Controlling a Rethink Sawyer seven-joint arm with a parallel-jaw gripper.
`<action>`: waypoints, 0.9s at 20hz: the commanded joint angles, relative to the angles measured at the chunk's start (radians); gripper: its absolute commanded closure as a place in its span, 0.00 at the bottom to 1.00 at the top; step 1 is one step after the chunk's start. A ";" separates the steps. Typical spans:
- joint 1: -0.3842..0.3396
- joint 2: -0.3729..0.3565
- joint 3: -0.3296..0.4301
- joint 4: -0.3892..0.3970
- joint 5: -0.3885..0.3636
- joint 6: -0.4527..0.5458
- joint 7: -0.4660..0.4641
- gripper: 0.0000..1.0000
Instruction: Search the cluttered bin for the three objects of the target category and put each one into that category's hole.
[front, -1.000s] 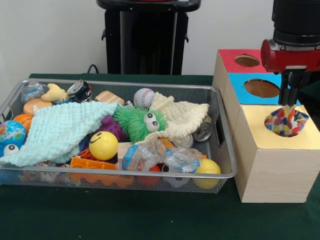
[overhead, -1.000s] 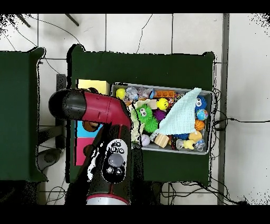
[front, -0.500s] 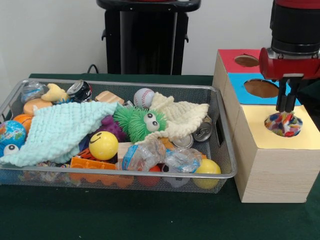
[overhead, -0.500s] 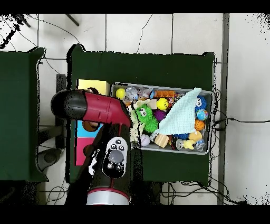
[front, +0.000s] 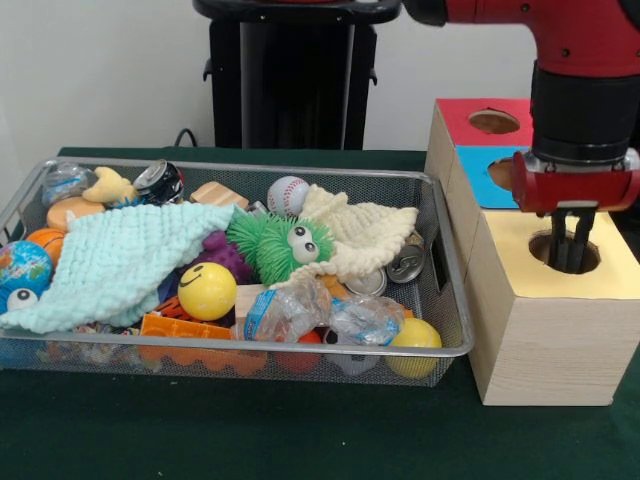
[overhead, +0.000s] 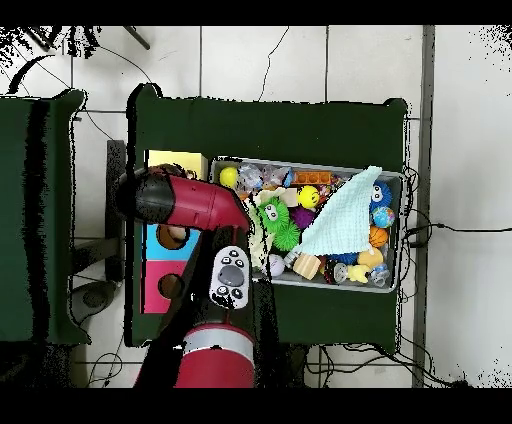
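Note:
The wire-mesh bin (front: 300, 352) lies on the green table, full of clutter; it also shows in the overhead view (overhead: 310, 162). The largest wood-grain box (front: 545, 340) stands to its right, with a round hole (front: 545, 246) in its yellow top. My gripper (front: 571, 262) hangs straight down with its tips inside that hole. It is closed and holds nothing I can see. The multicoloured cloth is out of sight. In the overhead view my red arm (overhead: 190, 200) covers the gripper and part of the yellow-topped box (overhead: 178, 160).
In the bin lie a mint knitted cloth (front: 120, 260), a cream cloth (front: 365, 235), a green fuzzy toy (front: 275, 245), a yellow smiley ball (front: 207, 290), a baseball (front: 288, 195) and cans. Blue-topped (front: 478, 172) and red-topped (front: 460, 115) boxes stand behind the yellow one.
The gripper stayed closed and pushed the multicoloured cloth down into the yellow hole. The cloth has dropped out of sight.

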 joint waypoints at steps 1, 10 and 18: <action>-0.046 0.075 0.129 0.081 -0.012 -0.047 0.156 1.00; -0.021 -0.015 0.070 0.112 -0.016 0.089 0.169 1.00; 0.009 -0.126 0.024 0.148 -0.012 0.232 0.196 1.00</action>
